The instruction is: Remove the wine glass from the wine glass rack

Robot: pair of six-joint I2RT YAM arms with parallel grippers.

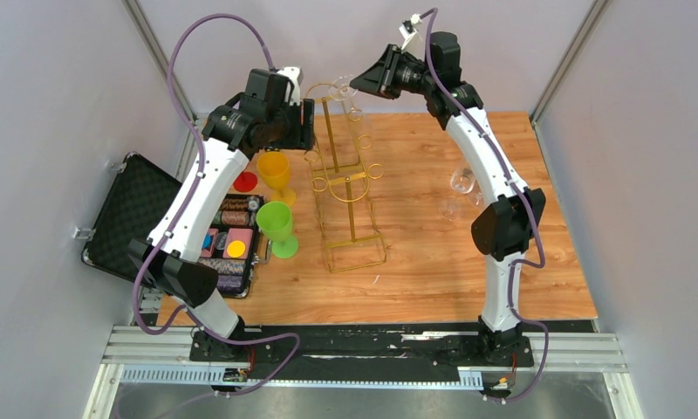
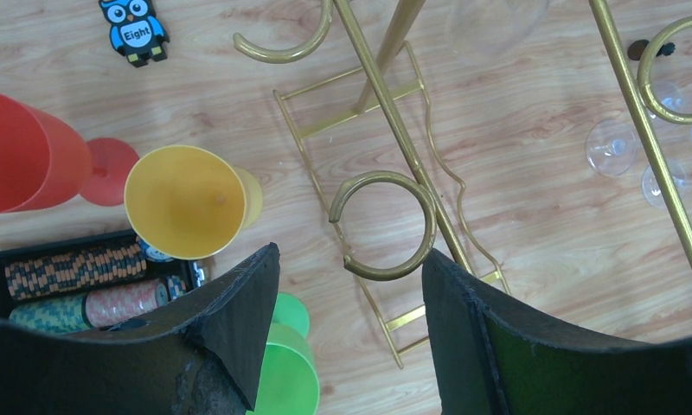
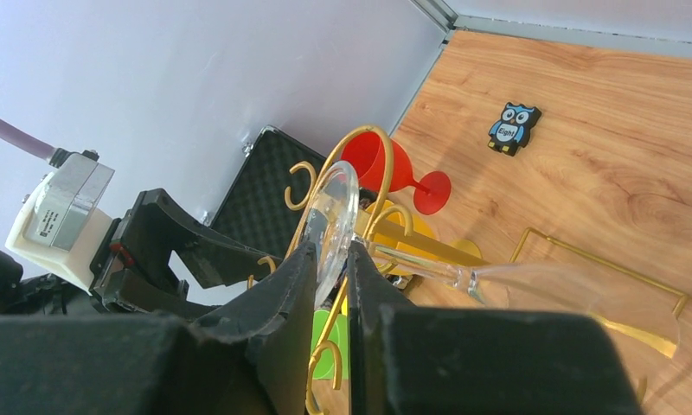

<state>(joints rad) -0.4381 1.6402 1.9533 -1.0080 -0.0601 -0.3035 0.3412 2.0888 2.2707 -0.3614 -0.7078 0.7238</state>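
Note:
The gold wire wine glass rack [image 1: 350, 188] stands mid-table. A clear wine glass [image 1: 340, 87] is at its top loop arm. In the right wrist view my right gripper [image 3: 332, 251] is shut on the glass's round foot [image 3: 336, 207], which lies against a gold loop [image 3: 360, 138]. The stem [image 3: 412, 264] runs right to the bowl [image 3: 585, 290]. In the top view the right gripper [image 1: 356, 85] is at the rack's top. My left gripper [image 1: 304, 127] is open and empty just left of the rack. In its wrist view [image 2: 349, 259] a loop arm [image 2: 386, 225] sits between the fingertips.
Yellow cup [image 1: 274, 170], green cup [image 1: 276, 223] and a red cup [image 2: 22, 156] are left of the rack, beside a poker chip tray [image 1: 232, 236] and an open black case [image 1: 132, 209]. Two clear glasses [image 1: 461, 183] stand right of the rack. An owl tag [image 2: 133, 30] lies on the table.

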